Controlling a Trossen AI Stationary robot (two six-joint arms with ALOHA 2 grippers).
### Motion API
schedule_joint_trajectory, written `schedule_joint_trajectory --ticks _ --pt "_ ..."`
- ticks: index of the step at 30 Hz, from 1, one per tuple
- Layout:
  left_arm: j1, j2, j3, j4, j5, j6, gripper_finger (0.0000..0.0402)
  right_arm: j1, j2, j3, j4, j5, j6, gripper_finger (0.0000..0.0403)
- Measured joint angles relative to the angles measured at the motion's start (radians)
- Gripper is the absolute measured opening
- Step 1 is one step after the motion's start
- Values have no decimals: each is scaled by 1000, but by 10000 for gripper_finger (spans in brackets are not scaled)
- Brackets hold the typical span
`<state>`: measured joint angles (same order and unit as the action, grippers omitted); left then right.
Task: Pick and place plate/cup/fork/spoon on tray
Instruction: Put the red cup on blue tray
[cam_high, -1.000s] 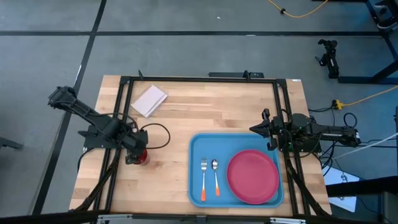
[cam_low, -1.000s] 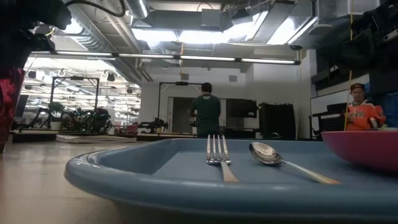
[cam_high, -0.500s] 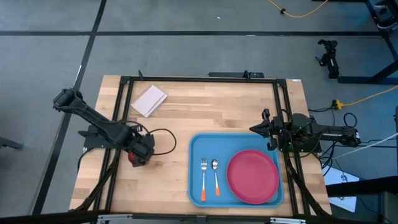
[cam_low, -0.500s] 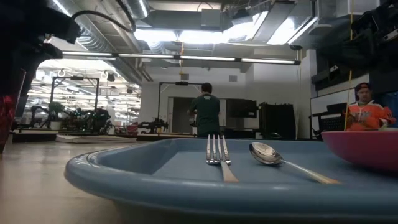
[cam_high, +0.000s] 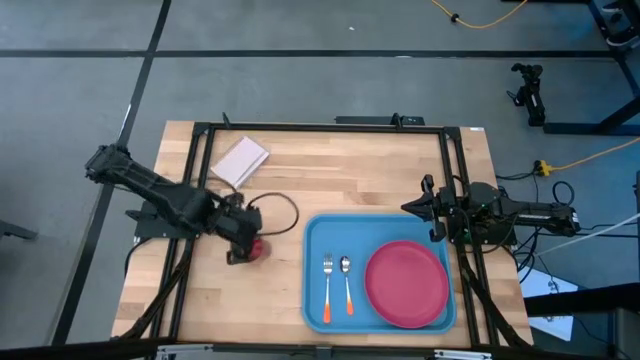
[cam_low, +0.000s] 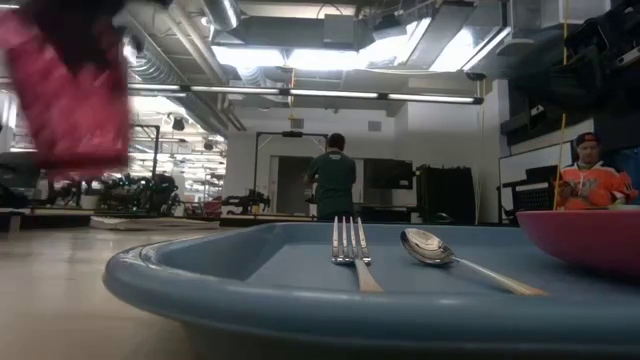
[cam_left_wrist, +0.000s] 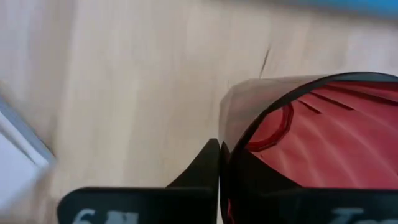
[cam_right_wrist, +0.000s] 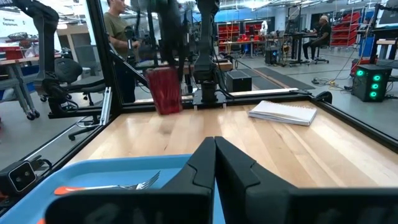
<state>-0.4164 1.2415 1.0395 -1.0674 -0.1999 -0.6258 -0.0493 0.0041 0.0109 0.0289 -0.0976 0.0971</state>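
Note:
The dark red cup (cam_high: 257, 248) is in my left gripper (cam_high: 247, 243), left of the light-blue tray (cam_high: 315, 235) and above the table. It also shows in the low view (cam_low: 75, 95) and the right wrist view (cam_right_wrist: 165, 90), clear of the wood. On the tray lie the pink-red plate (cam_high: 407, 283), the fork (cam_high: 327, 288) and the spoon (cam_high: 346, 282), side by side left of the plate. My right gripper (cam_high: 415, 209) is shut and empty above the tray's far right corner. My left gripper holds the cup by its wall near the rim (cam_left_wrist: 225, 155). One finger (cam_left_wrist: 204, 167) lies against the outside of the wall; the other finger is inside the cup. The fingers come from above, from the table's left. The cup is lifted clear of the table.
A small pale pad (cam_high: 240, 160) lies at the table's far left. A black frame (cam_high: 320, 127) runs round the table. The tray's rim (cam_low: 200, 290) rises close to the low camera. People stand in the room behind the table.
My left gripper has carried the cup toward the table's right edge, closer to the tray, and upward. The cup stood low at the left edge of the low view before and now hangs higher, clear of the table.

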Motion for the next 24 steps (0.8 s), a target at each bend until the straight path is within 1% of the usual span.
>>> schedule_joint_trajectory --ticks 2,5,10,12,15,17,19,24 --pt "24 2 84 16 -43 69 4 0 0 0 0 0 0 12" --pt "80 21 193 115 -89 195 4 0 0 0 0 0 0 12" --pt "188 104 304 342 -88 440 3 0 0 0 0 0 0 12" --pt "233 163 323 421 -45 526 3 0 0 0 0 0 0 12" --pt "306 281 362 518 73 592 3 0 0 0 0 0 0 12" --pt "344 365 410 523 117 596 2 0 0 0 0 0 0 12" --pt "374 444 476 509 139 602 2 0 0 0 0 0 0 12" --pt "408 614 669 390 159 636 2 0 0 0 0 0 0 12"
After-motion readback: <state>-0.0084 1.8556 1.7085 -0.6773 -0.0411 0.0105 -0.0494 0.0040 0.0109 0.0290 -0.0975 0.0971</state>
